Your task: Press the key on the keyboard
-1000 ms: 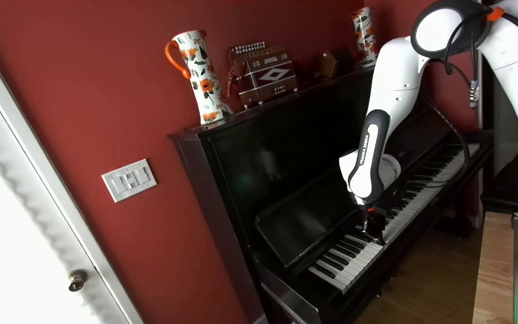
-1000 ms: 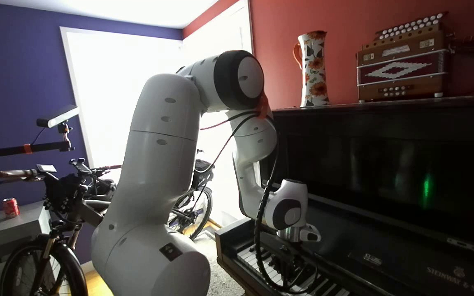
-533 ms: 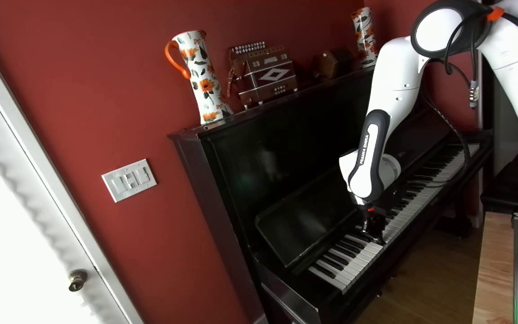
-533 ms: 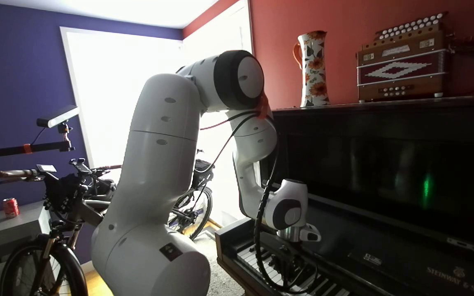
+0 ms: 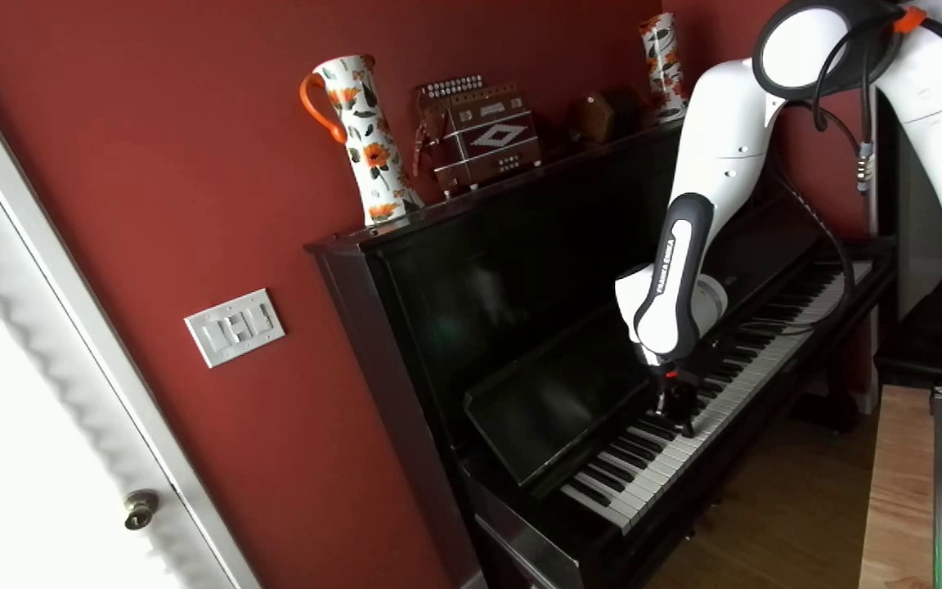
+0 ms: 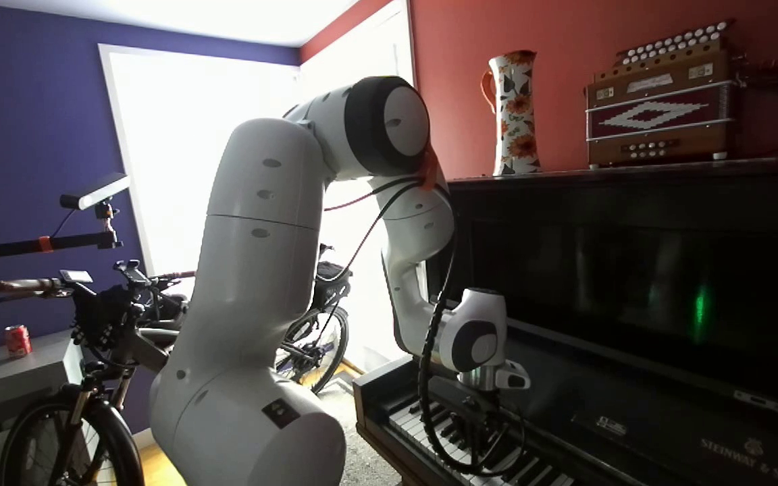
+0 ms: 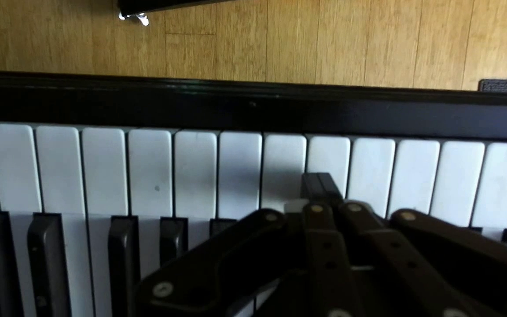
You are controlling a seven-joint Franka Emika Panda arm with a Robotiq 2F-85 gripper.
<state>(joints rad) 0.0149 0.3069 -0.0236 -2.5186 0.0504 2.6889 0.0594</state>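
Note:
The keyboard, a long row of white keys and shorter black keys on a dark glossy upright piano, shows in both exterior views (image 5: 636,488) (image 6: 410,424) and in the wrist view (image 7: 150,174). My gripper (image 7: 322,187) is shut, its two fingertips pressed together with nothing between them. The tips point down over the front part of the white keys, near the gap between two of them. The gripper also shows in both exterior views (image 5: 686,427) (image 6: 480,439), low over the keyboard. I cannot tell whether the tips touch a key.
The piano's black front rail (image 7: 253,103) runs along the key ends. The upright music panel (image 5: 557,401) stands behind the keys. A black cable (image 6: 427,405) hangs beside the wrist. A floral jug (image 5: 373,151) and an accordion (image 5: 489,135) stand on the piano.
Over the last half second my gripper has risen slightly and shifted a little back from the keys' front ends. Before that it was still. The jug and accordion have not moved.

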